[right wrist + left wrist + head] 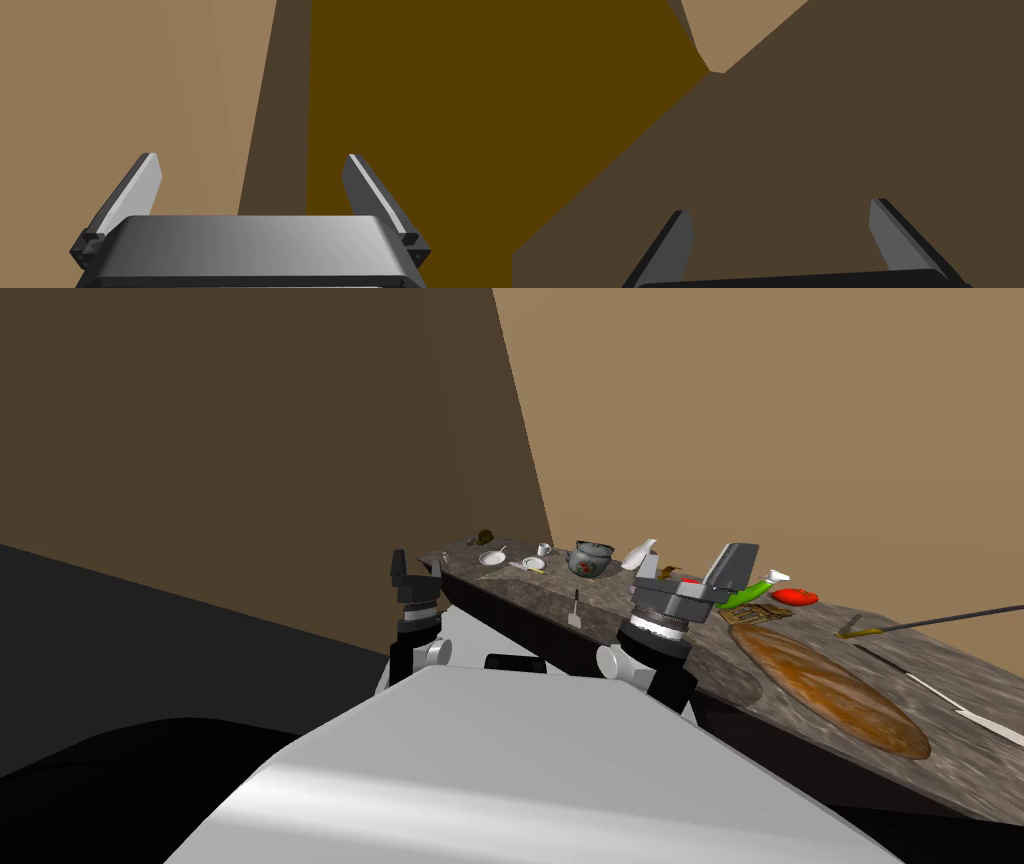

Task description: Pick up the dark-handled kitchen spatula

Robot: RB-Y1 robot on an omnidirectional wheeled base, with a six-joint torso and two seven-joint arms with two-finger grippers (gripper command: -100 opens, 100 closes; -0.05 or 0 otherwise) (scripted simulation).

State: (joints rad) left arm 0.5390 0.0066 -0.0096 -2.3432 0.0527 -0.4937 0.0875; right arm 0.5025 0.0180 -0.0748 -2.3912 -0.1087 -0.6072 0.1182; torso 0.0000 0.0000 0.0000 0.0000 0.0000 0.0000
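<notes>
Head view: stone-patterned bench [520, 586] running slantwise under brown walls; dark-handled spatula [576, 611] lying flat on it near the front edge, pale blade toward the edge, handle pointing at the grey pot [590, 558] behind it; spatula seen between the two arms, touched by neither pincer.

Left pincer [400, 560] held upright beside the bench's far end; in the left wrist view, left pincer [779, 207] spread wide, nothing between the fingers [679, 240].

Right pincer [738, 556] raised above the bench, further along from the spatula; in the right wrist view, right pincer [252, 157] likewise wide and empty.

Also on the bench: white dish [492, 557]; white cup [544, 549]; white jug [640, 554]; green item [745, 593]; red item [795, 597]; brown oval board [830, 688].
</notes>
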